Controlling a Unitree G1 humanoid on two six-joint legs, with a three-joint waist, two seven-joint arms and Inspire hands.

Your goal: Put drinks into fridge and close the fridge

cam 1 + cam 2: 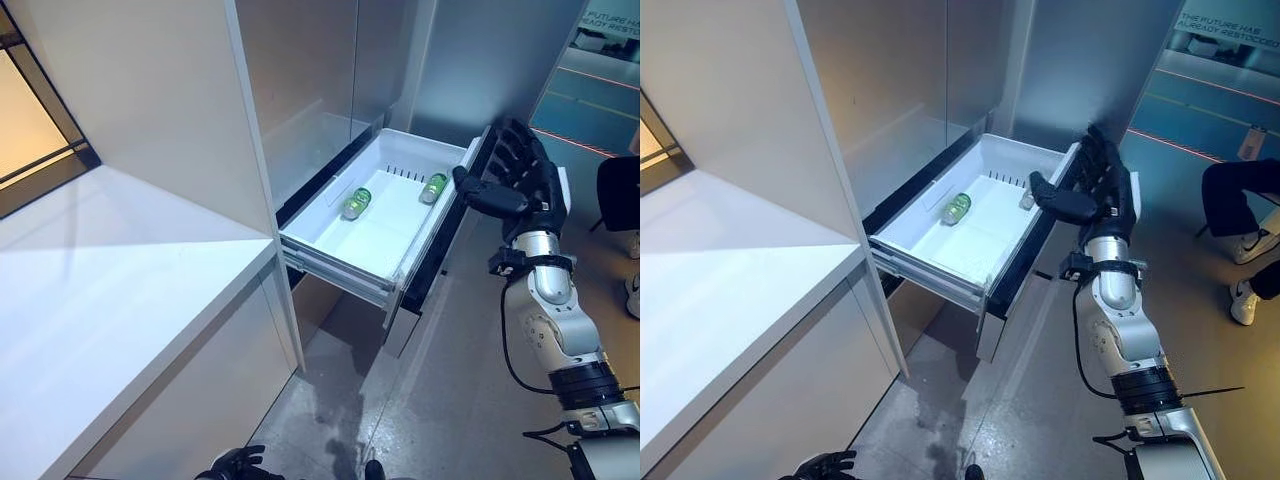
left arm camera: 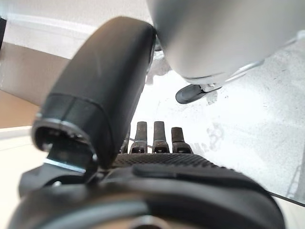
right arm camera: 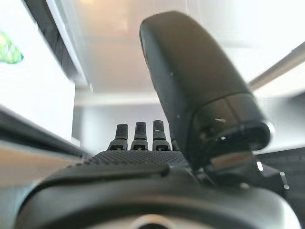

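The fridge's drawer [image 1: 370,245] stands pulled out, white inside. Two green drink cans lie on their sides in it: one [image 1: 356,203] near the middle, the other [image 1: 434,187] by the front wall. My right hand [image 1: 525,180] is at the outer side of the drawer's front panel, fingers straight and open, thumb reaching over the panel's top edge near the second can. It holds nothing. In the right wrist view its fingers [image 3: 137,136] point straight, with a green can [image 3: 9,47] showing at the side. My left hand [image 1: 238,463] hangs low by the floor, open and empty.
A white counter [image 1: 100,280] runs along the left, beside the fridge's tall side panel [image 1: 150,110]. The steel upper doors [image 1: 310,90] are closed above the drawer. A person's legs and shoes [image 1: 1240,200] sit at the far right. Grey floor [image 1: 400,400] lies below the drawer.
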